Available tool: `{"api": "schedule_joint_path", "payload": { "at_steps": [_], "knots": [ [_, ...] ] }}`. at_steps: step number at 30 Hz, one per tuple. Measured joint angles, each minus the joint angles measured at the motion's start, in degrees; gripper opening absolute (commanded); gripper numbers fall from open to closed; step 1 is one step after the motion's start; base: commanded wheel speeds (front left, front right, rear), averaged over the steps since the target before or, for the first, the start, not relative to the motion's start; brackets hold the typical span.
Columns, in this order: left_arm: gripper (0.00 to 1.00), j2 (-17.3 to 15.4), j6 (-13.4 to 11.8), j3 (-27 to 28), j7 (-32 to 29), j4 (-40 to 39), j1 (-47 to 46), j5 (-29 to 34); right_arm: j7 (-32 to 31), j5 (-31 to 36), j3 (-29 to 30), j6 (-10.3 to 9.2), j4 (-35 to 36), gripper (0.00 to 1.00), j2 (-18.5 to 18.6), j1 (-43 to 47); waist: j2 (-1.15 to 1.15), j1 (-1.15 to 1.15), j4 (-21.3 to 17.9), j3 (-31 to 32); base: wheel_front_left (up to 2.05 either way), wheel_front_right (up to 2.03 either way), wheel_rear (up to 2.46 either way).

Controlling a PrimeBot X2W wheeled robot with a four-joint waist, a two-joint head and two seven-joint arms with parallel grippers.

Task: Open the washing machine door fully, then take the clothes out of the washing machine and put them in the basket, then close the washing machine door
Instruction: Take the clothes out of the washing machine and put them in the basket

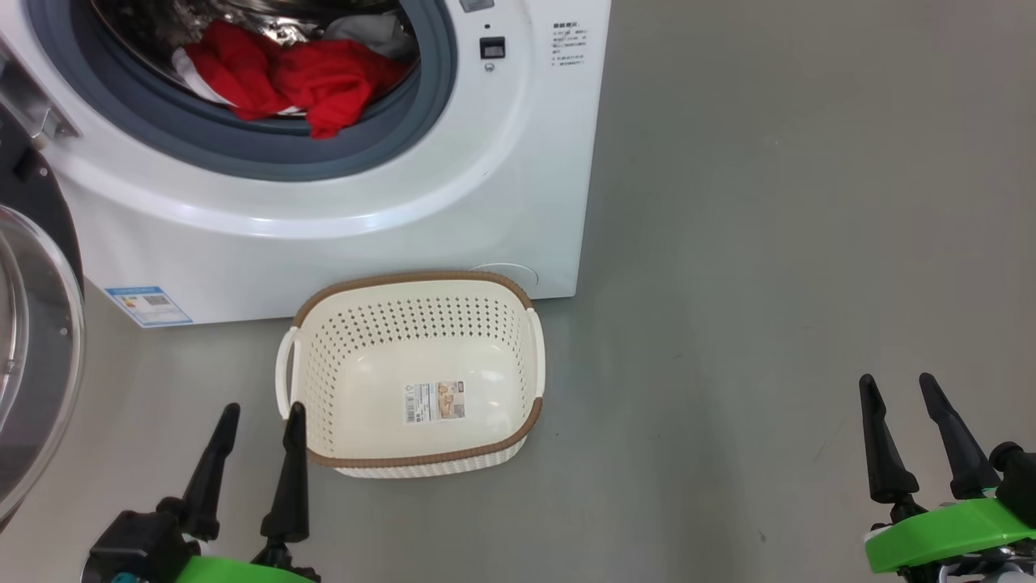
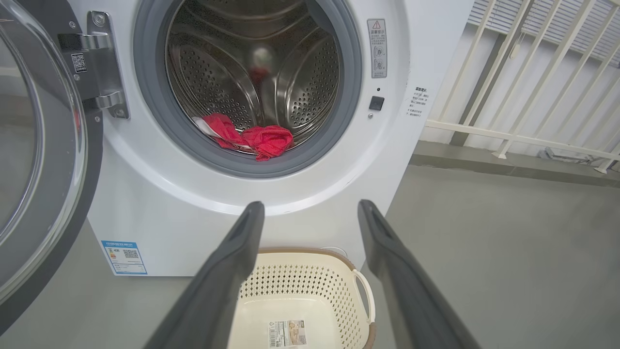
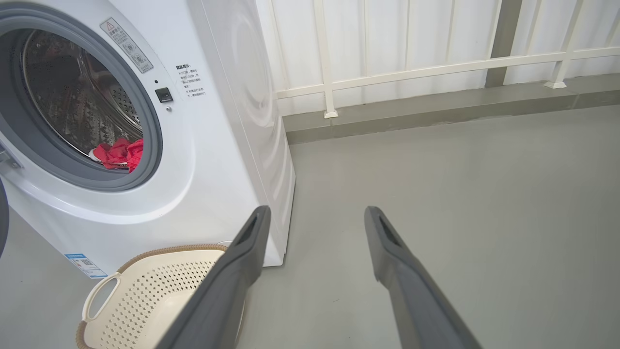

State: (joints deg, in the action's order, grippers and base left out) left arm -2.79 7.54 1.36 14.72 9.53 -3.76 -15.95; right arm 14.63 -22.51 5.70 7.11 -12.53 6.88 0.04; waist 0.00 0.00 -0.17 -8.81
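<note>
- The washing machine door (image 1: 32,340) is being shown swung wide open, off to the left of the washing machine (image 1: 364,210).
- The red clothes (image 1: 299,77) are being seen bunched at the drum's front, one bit draping onto the grey rubber ring (image 1: 243,154).
- The cream basket (image 1: 421,279) is sitting on the floor (image 1: 769,243) right in front of the machine.
- The left gripper (image 1: 264,409) is being held with its fingers spread, gripping nothing, just beside the basket's near left corner.
- The right gripper (image 1: 897,380) is being held spread and empty too, well off to the basket's right.
</note>
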Motion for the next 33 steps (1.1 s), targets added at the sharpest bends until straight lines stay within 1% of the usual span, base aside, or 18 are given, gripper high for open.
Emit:
{"api": "schedule_joint_path", "payload": {
  "at_steps": [8,24,33],
  "knots": [
    [1.0,0.0,0.0,-0.2,0.0,-0.7,0.0,-0.8,0.0,0.0,-0.2,0.0,0.0,1.0,0.0,0.0,0.0,0.0,0.3,-0.2,0.54,-0.55,0.01],
    [1.0,0.0,0.0,-0.1,0.0,-0.7,-0.6,-1.7,0.0,0.0,-0.7,0.0,0.0,1.0,-0.1,-0.1,0.0,0.0,0.3,-0.3,1.14,-1.14,0.0],
    [1.0,0.0,0.0,-0.1,0.0,0.1,-0.9,-1.2,0.0,0.0,-0.7,0.0,0.0,1.0,-0.2,-0.1,0.0,0.0,0.4,-0.1,1.02,-1.02,0.0]
  ]
}}
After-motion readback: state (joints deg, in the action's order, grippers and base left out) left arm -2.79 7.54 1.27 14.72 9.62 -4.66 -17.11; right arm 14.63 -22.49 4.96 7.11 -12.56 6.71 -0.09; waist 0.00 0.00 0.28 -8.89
